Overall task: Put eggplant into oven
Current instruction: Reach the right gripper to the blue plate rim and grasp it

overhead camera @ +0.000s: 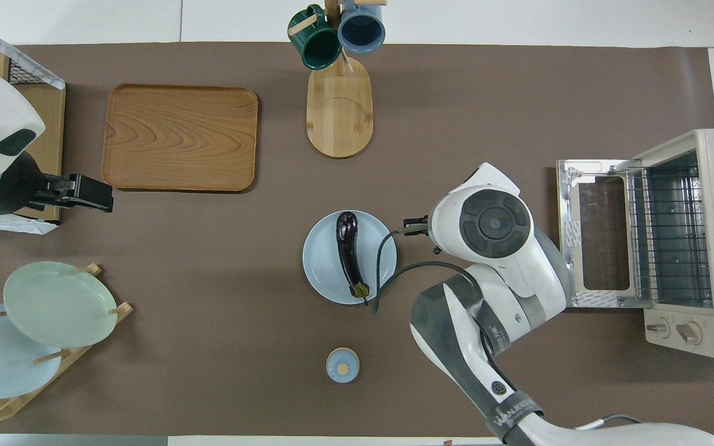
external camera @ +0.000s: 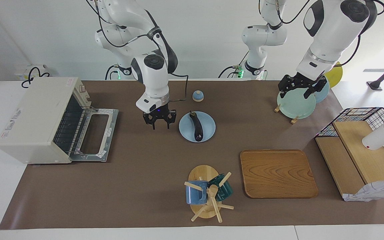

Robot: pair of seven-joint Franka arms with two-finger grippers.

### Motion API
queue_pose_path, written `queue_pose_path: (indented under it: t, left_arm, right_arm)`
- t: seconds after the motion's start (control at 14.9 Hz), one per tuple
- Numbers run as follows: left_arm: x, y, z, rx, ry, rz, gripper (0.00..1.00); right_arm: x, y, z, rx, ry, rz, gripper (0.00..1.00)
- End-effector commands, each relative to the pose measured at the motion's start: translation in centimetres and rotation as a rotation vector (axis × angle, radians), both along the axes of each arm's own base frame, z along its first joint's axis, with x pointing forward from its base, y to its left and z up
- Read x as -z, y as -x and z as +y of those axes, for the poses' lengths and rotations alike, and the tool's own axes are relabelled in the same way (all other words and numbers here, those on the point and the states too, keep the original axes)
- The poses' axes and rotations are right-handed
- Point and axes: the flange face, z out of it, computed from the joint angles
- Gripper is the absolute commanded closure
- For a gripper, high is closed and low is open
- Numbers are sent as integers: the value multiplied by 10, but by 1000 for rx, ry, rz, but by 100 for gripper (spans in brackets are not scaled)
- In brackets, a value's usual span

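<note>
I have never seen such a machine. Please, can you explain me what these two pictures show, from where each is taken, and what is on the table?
These are two robot arms at one table, each ending in a two-finger gripper. One picture looks from across the table toward the robots; the other looks down from above their own end, so the sides appear swapped.

The right gripper hangs over the brown mat, between the oven and the blue plate; its fingers are open and hold nothing. The left gripper is high over the mat, between the wooden tray and the rack of plates, also holding nothing.

The eggplant lies on the blue plate. The oven stands at the right arm's end of the table, its door folded down open. Also there: a wooden tray, a mug stand, a small blue lidded pot.
</note>
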Motion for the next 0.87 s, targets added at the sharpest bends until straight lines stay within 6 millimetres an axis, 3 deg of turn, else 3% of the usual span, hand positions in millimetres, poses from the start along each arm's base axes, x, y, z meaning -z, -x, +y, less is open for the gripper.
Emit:
queue_pose_path:
  t: [0.0,0.13,0.2,0.27,0.4,0.54,0.81]
  left_arm:
    - [-4,0,8,-12,15,-9,0]
    - [-5,0,9,-14,15,-11,0]
    - [-5,0,9,-14,15,-12,0]
    - [-5,0,9,-14,14,-11,0]
    - [-5,0,7,-11,15,-11,0]
    - [-5,0,9,-14,15,-11,0]
    - [-5,0,9,-14,14,-11,0]
  right_arm:
    - [-12,-38,85,56,-4,44,34]
    - [-5,-37,131,98,1,42,33]
    - [10,-34,145,111,12,54,34]
    - [23,-20,172,110,1,48,34]
    - [32,-12,196,132,-50,3,34]
    - [72,26,241,50,-19,23,34]
    - [78,37,253,18,-12,12,40]
